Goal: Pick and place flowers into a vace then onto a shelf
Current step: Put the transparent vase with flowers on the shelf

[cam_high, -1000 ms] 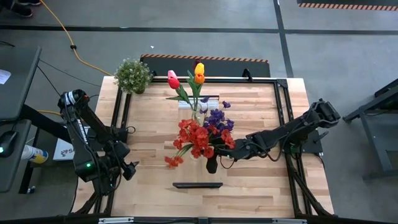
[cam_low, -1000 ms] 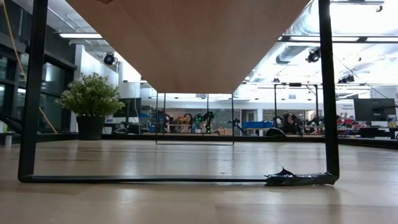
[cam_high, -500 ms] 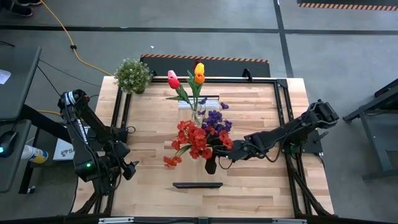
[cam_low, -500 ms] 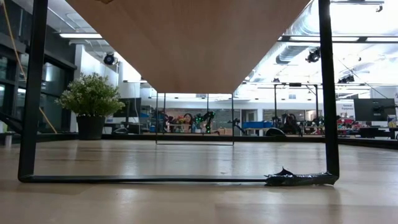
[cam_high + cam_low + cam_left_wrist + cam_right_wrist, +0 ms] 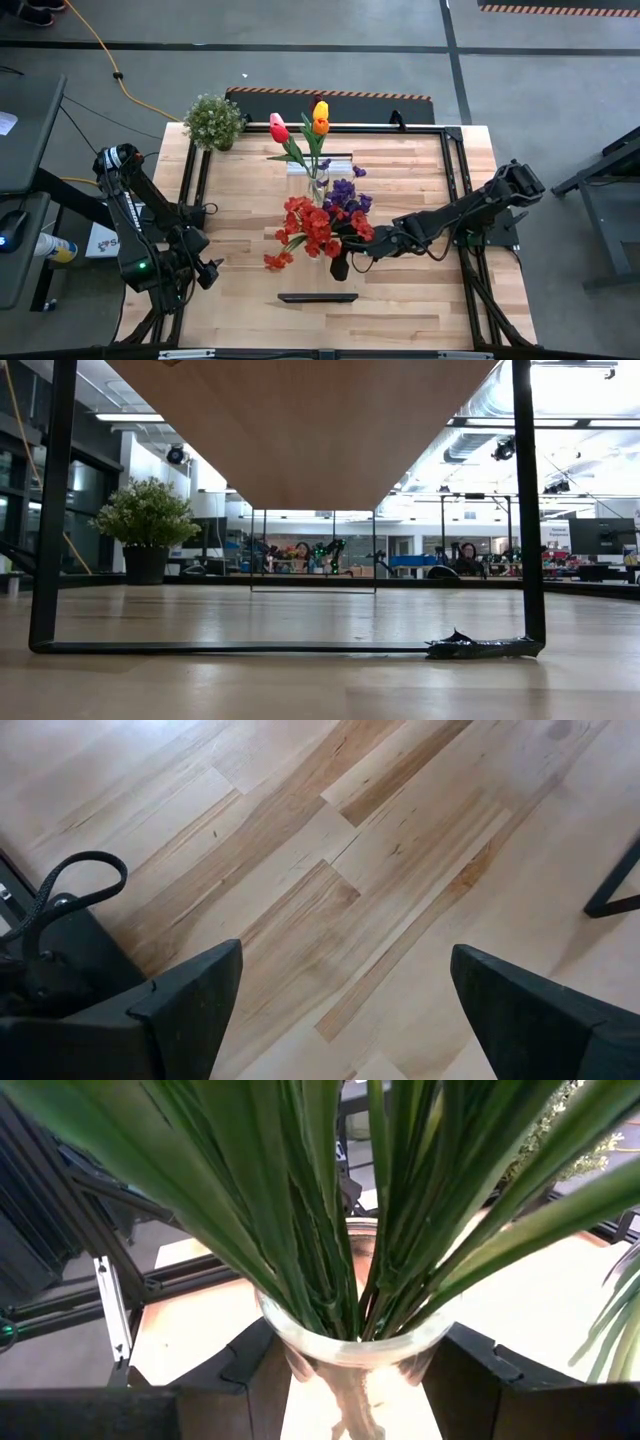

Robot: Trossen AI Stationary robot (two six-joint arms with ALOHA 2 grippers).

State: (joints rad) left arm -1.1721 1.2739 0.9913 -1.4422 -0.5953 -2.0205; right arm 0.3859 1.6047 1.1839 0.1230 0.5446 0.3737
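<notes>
A clear glass vase (image 5: 352, 1352) holds the flowers: green stems and leaves (image 5: 330, 1230) fan out of its mouth. From above I see red sprays (image 5: 310, 225), purple sprays (image 5: 347, 192) and pink and orange-yellow tulips (image 5: 320, 115) over the table's middle. The blossoms hide the vase there. My right gripper (image 5: 352, 1380) reaches in from the right and is shut on the vase. The shelf shows from below as a light-wood plank (image 5: 300, 430) on black legs. My left gripper (image 5: 345, 975) hangs open over bare tabletop near the left front corner (image 5: 205, 275). My right gripper pinches the vase's glass wall just below the rim (image 5: 285, 1355), one finger (image 5: 240, 1380) on either side. The fingers come nearly level from the table's right side. The vase stands upright between them. Its base is out of view, so I cannot tell what it rests on.
A bushy potted plant (image 5: 213, 120) stands at the far left corner. Black frame rails (image 5: 455, 135) run around the table. A black bar (image 5: 318, 297) lies near the front edge. Crumpled dark tape (image 5: 470, 647) sits at the foot of one shelf leg (image 5: 525, 510).
</notes>
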